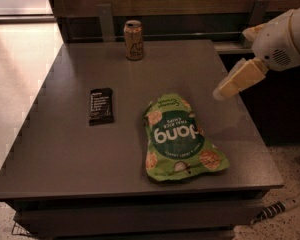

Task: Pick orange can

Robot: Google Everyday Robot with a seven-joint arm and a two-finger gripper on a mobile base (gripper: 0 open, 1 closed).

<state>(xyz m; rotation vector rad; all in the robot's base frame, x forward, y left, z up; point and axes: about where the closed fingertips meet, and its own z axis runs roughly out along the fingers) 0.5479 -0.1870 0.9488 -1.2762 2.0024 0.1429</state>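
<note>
The orange can (pixel 134 40) stands upright near the far edge of the dark grey table (pixel 65 149), left of the middle. It has a golden-orange body with a pale mark and a silver top. My gripper (pixel 225 90) comes in from the right on a white arm and hovers above the table's right side. It is well to the right of the can and nearer to me, with nothing seen in it.
A green snack bag (pixel 180 139) lies flat in the table's middle front. A small black packet (pixel 101 105) lies to its left. A dark bench back with metal brackets (pixel 106 21) runs behind the table. A striped cable (pixel 275 211) lies on the floor at the lower right.
</note>
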